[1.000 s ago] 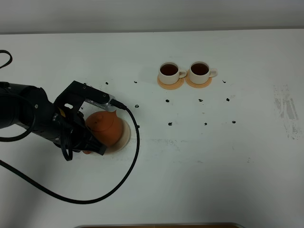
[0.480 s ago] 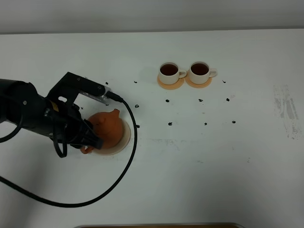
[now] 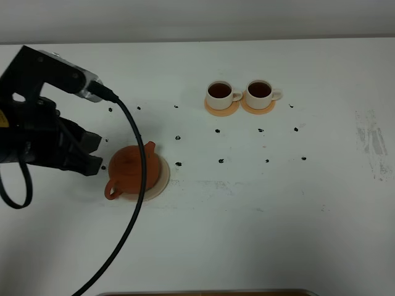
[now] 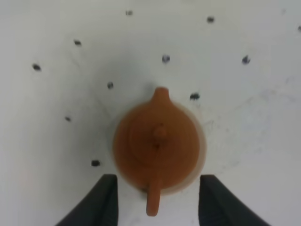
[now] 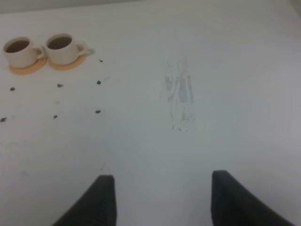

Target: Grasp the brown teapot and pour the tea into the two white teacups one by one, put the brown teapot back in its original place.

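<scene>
At lower left of the high view the brown teapot [image 3: 132, 172] sits upright on the pale beige coaster [image 3: 162, 179], spout toward upper right, loop handle toward lower left. The left tool [image 3: 94, 152] is now high above the table, up and to the left of the pot, clear of it. A second ago the same tool was clamped around the handle side of the pot; half a second ago it was already spreading and backing off; now the arm has lifted and pulled away toward the left edge. In the left wrist view the left tool [image 4: 157, 200] shows its two dark fingers [image 4: 104, 200] spread wide with nothing between them (the teapot [image 4: 157, 148] handle points into the gap but touches neither).

At upper centre the two white teacups [image 3: 244, 94] stand side by side on orange coasters [image 3: 221, 108], both showing dark tea; same in the right wrist view [image 5: 40, 49].

The right tool [image 5: 157, 197] hangs over the bare white surface [image 3: 259, 216], fingers apart, holding nothing.

Judgement: pot released on its original place, cups filled, so the task looks essentially done; only retreat of the left arm remains. Cable [image 3: 133, 203] drapes near the pot, a possible snag.
</scene>
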